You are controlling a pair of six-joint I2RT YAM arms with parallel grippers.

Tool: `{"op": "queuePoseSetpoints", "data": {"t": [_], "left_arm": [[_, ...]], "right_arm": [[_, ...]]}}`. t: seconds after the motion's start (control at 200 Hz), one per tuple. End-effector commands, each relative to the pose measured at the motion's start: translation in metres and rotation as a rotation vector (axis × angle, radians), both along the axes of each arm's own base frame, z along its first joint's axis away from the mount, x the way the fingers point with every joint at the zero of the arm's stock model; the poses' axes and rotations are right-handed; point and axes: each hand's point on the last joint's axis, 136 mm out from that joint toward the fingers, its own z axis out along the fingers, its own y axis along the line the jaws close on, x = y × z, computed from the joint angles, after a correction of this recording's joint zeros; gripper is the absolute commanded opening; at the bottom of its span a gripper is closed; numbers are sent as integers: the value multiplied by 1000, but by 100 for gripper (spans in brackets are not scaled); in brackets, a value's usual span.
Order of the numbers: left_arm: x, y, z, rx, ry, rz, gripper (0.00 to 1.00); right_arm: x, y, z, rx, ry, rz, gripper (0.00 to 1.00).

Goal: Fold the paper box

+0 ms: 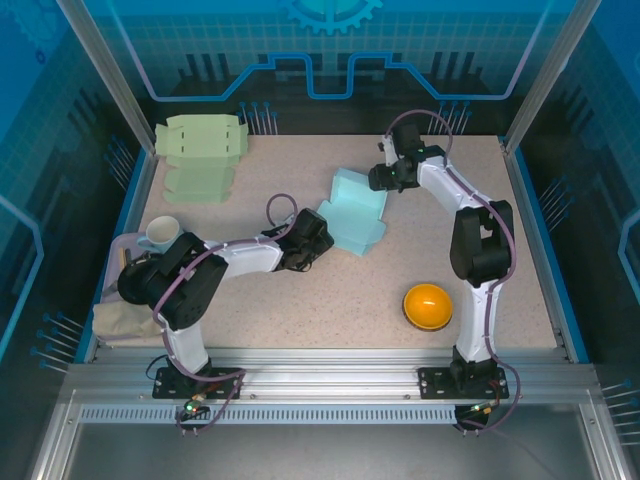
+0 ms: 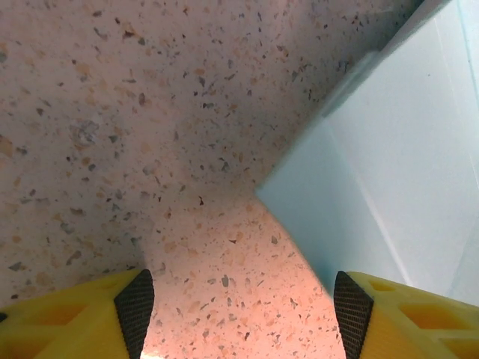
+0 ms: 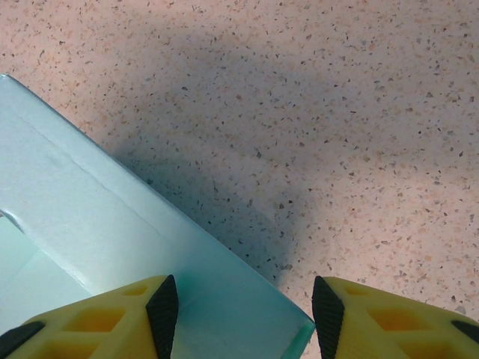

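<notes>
One pale blue paper box (image 1: 355, 212) lies near the middle of the speckled table (image 1: 300, 320), partly folded, with its panels spread out and one flap raised toward the far side. The left gripper (image 1: 312, 238) sits low at the box's near left corner. In the left wrist view its two fingers (image 2: 135, 303) stand apart with only bare tabletop between them, and the box's edge (image 2: 389, 172) runs just beside the right-hand one. The right gripper (image 1: 385, 175) hangs over the box's far right edge. In the right wrist view its two fingers (image 3: 162, 314) are also apart, and a corner of the box (image 3: 135, 247) reaches into the gap without being clamped. At the far left lie what look like two flat green blanks (image 1: 200, 140), though more may be stacked there. One orange bowl (image 1: 427, 305) sits near the right arm's base, and one white cup (image 1: 162, 232) and one beige cloth (image 1: 125, 322) sit along the left edge.
</notes>
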Motion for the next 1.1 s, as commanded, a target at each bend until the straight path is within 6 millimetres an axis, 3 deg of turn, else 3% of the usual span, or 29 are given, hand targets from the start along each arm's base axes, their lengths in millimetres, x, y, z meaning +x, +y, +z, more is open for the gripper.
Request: {"op": "queuePoseSetpoints", "data": {"t": [0.0,0.275,0.435,0.545,0.65,0.71,0.855,0.97,1.095], "left_arm": [[20,6,10,37,-57,2,68],[51,-23,38,-74,-175,-7,68],[62,-27,36,-82,-184,19,65],[68,-25,39,-76,-208,36,49],[72,-21,53,-39,-241,33,19],[73,-18,66,13,-247,2,0],[71,-6,104,196,-277,-140,0],[68,7,142,406,-305,-367,0],[56,20,186,686,-323,-694,0]], "right_arm": [[-32,-26,-60,-104,199,-26,53],[-37,-25,-65,-91,208,-28,53],[-40,-24,-69,-85,215,-28,53],[-42,-24,-69,-81,218,-27,53],[-44,-23,-63,-60,214,-24,53],[-43,-18,-50,-15,196,-19,54],[-34,-11,11,102,92,-16,57],[-33,-10,80,168,-29,-7,59],[-47,-18,142,178,-150,-9,62]]}}
